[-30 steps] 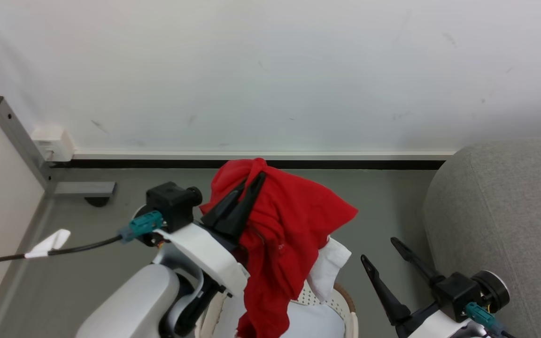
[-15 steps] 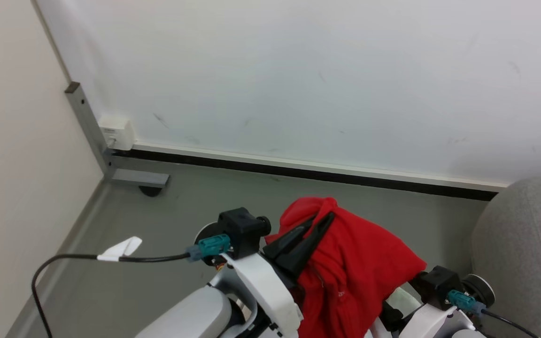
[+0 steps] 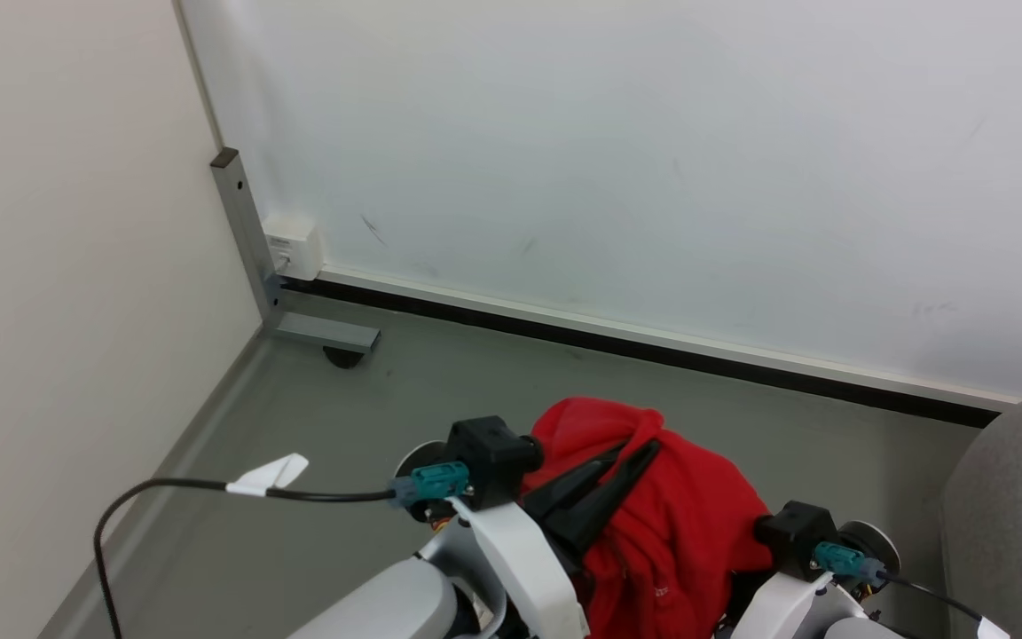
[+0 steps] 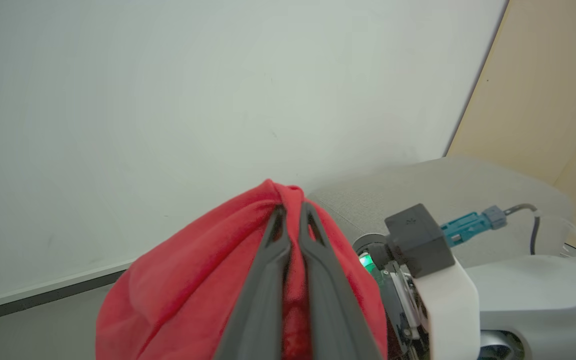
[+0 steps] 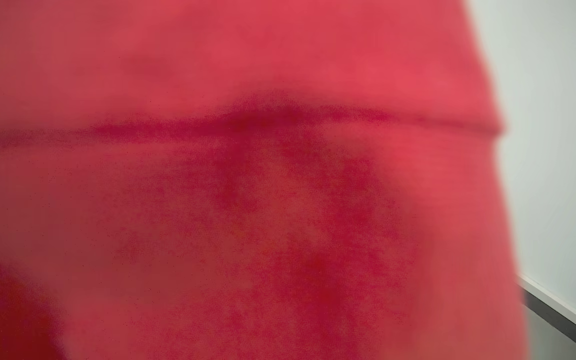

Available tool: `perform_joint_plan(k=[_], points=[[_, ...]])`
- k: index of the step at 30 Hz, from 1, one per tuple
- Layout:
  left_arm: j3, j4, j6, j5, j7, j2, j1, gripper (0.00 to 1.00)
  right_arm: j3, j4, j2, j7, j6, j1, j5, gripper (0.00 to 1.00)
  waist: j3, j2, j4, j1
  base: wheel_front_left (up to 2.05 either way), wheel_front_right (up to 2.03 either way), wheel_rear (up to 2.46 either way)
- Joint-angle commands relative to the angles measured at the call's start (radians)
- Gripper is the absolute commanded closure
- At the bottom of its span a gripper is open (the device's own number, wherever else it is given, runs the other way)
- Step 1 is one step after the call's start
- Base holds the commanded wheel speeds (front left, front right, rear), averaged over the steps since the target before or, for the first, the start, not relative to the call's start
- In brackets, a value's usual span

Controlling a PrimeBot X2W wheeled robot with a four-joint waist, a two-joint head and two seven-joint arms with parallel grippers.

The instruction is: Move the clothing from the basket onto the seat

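Note:
My left gripper [image 3: 641, 445] is shut on a bunched top fold of the bright red clothing [image 3: 688, 532], which hangs from it in the air. In the left wrist view its two dark fingers [image 4: 268, 280] lie pressed together over the clothing [image 4: 188, 295]. The black wrist block of my right arm [image 3: 797, 531] sits against the cloth's right side, and that arm's fingers are buried in the fabric. Blurred red clothing [image 5: 228, 190] presses close against the right wrist camera. A corner of the light grey seat [image 3: 1021, 515] is at the lower right. The basket is out of view.
A white wall with a dark baseboard [image 3: 653, 342] runs across the back above the grey floor [image 3: 316, 461]. A grey metal post with a foot [image 3: 249, 240] and a small white box [image 3: 291, 241] stand in the left corner. A black cable [image 3: 192, 486] trails from my left wrist.
The head camera has swung, so wall and corner shifted right and the basket left the view. My right gripper, open and apart a second ago, has moved into the red clothing.

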Motion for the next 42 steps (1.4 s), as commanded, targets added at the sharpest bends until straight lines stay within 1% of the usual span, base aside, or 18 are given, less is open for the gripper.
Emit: perform_joint_plan(k=[1,4,9,15,16,17,18,23,31,34,38,42], points=[[0.009,0.007,0.003,-0.004,-0.01,0.007,0.006,1.0,0.001,0.008,-0.004,-0.008,-0.002,-0.017,0.017,1.0,-0.002,0.0,0.001,0.0,0.0,0.0,0.0],[0.019,0.019,0.011,-0.01,-0.015,0.021,0.012,1.0,-0.04,-0.009,-0.004,-0.01,-0.002,-0.029,0.025,1.0,-0.001,0.0,-0.007,0.0,0.0,0.0,0.0],[0.034,0.022,0.02,-0.016,-0.026,0.042,0.024,1.0,-0.11,-0.059,-0.007,-0.009,-0.002,0.012,-0.004,1.0,0.003,0.0,-0.031,0.0,0.0,0.0,0.0],[0.047,0.031,0.033,-0.022,-0.047,0.051,0.038,1.0,-0.205,-0.114,-0.001,-0.009,-0.002,0.043,0.004,1.0,0.002,0.0,-0.06,0.0,0.0,0.0,0.0],[0.049,0.036,0.036,-0.023,-0.052,0.051,0.042,0.7,-0.218,-0.12,0.002,-0.009,-0.002,0.048,0.007,1.0,0.002,0.0,-0.065,0.0,0.0,0.0,0.0],[0.05,0.044,0.04,-0.024,-0.054,0.053,0.047,0.11,-0.227,-0.126,0.004,-0.009,-0.002,0.05,0.007,1.0,0.002,0.0,-0.071,0.0,0.0,0.0,0.0],[0.049,0.053,0.041,-0.021,-0.056,0.056,0.051,0.0,-0.238,-0.133,0.006,-0.009,-0.002,0.047,0.006,1.0,0.002,0.0,-0.077,0.0,0.0,0.0,0.0],[0.068,0.066,0.062,-0.044,-0.084,0.069,0.095,0.0,-0.285,-0.155,0.014,-0.009,-0.002,0.041,0.007,1.0,0.005,0.0,-0.111,0.0,0.0,0.0,0.0],[0.079,0.021,0.089,-0.042,-0.112,0.099,0.138,0.0,-0.387,-0.219,-0.037,-0.009,-0.002,0.066,-0.047,1.0,0.019,0.0,-0.181,0.0,0.0,0.0,0.0],[0.076,-0.001,0.093,-0.03,-0.125,0.103,0.144,0.0,-0.429,-0.253,-0.065,-0.009,-0.002,0.078,-0.07,1.0,0.028,0.0,-0.222,0.0,0.0,0.0,0.0],[0.075,-0.022,0.099,-0.017,-0.135,0.109,0.144,0.0,-0.492,-0.311,-0.091,-0.009,-0.002,0.1,-0.102,1.0,0.042,0.0,-0.294,0.0,0.0,0.0,0.0],[0.077,-0.034,0.105,-0.012,-0.138,0.114,0.14,0.0,-0.518,-0.363,-0.109,-0.007,-0.002,0.121,-0.124,1.0,0.056,0.0,-0.374,0.0,0.0,0.0,0.0]])
